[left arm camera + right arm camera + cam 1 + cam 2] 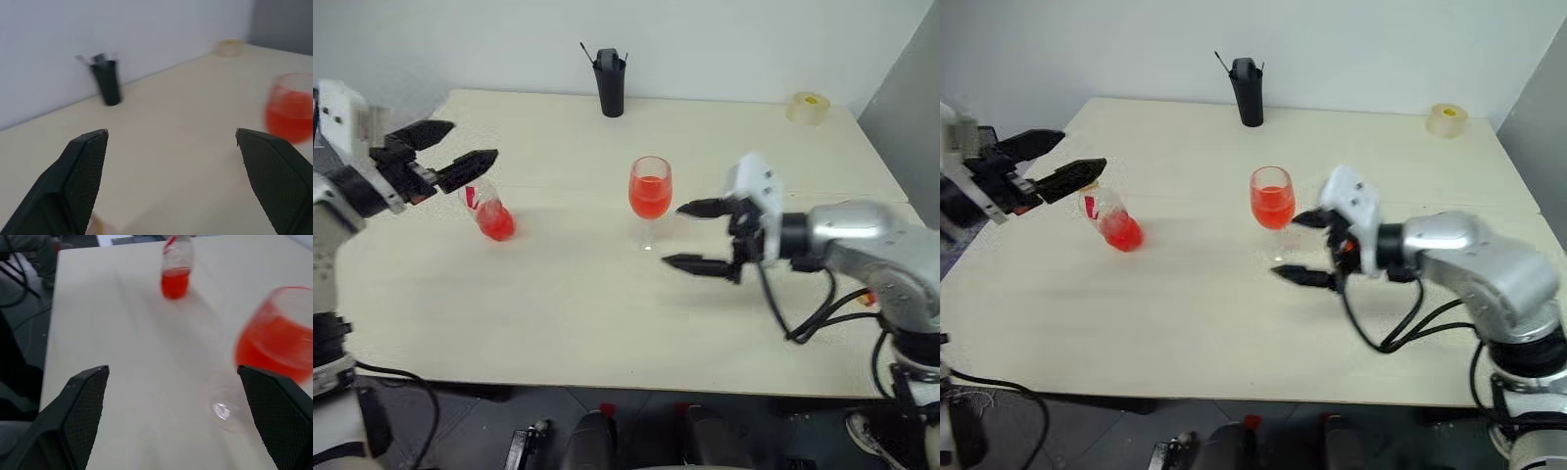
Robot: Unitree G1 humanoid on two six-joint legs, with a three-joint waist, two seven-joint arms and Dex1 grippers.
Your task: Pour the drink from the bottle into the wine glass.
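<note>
Two sets of fingers stand spread wide and empty over the pale desk [607, 323], and the drink is already divided between the two containers. By my reading the pour is largely done, so what matters is how each vessel lies from the nearest fingers. The right gripper [697, 236] is the closer arm to the wine glass [649, 201]: the glass stands upright just beyond its fingertips, slightly toward the robot's left, its long axis vertical, with one finger level with the bowl and the other down near the foot. Neither finger appears to touch it. Its bowl is well over half full of the drink [649, 199], bright red. The left gripper [450, 152] hangs above and just to the robot's left of the bottle [487, 210], clear of it. The bottle stands on the desk beneath those fingertips, seemingly leaning a little, with only a shallow red remainder in its base. A black cup-shaped holder [611, 82] sits well beyond both, and a roll of tape [809, 107] at the far right corner.
</note>
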